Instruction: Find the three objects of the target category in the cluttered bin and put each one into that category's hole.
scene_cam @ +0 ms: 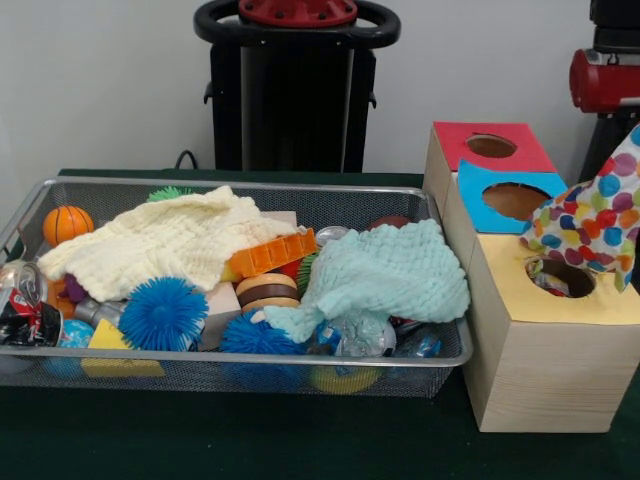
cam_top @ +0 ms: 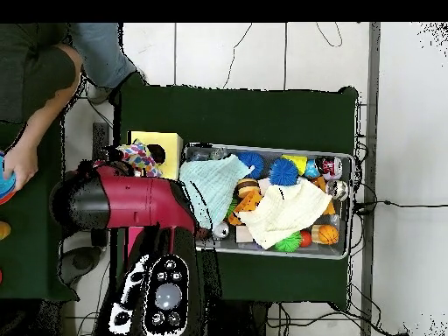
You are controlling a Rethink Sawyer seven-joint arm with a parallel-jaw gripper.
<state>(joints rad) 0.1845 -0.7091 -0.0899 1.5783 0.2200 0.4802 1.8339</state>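
The wire mesh bin (scene_cam: 445,357) sits on the green table, full of clutter; it also shows in the overhead view (cam_top: 343,157). One polka-dot cloth (scene_cam: 590,220) hangs in a peak over the yellow-faced hole (scene_cam: 562,277), its lower end at the hole's rim. A bit of dotted fabric shows inside the hole. The cloth's top runs off the right edge, where my gripper holds it out of frame. In the overhead view the cloth (cam_top: 138,157) lies over the yellow box (cam_top: 162,140), with my gripper (cam_top: 122,154) at it under the red arm. No other dotted cloth shows in the bin.
A pale yellow knitted cloth (scene_cam: 165,240) and a mint-green knitted cloth (scene_cam: 390,275) cover much of the bin, among spiky blue balls (scene_cam: 163,313), an orange ball (scene_cam: 67,224) and a can (scene_cam: 22,300). Red-faced (scene_cam: 490,146) and blue-faced (scene_cam: 515,200) holes lie behind the yellow one. A person's hand (cam_top: 19,162) is at the overhead view's left.
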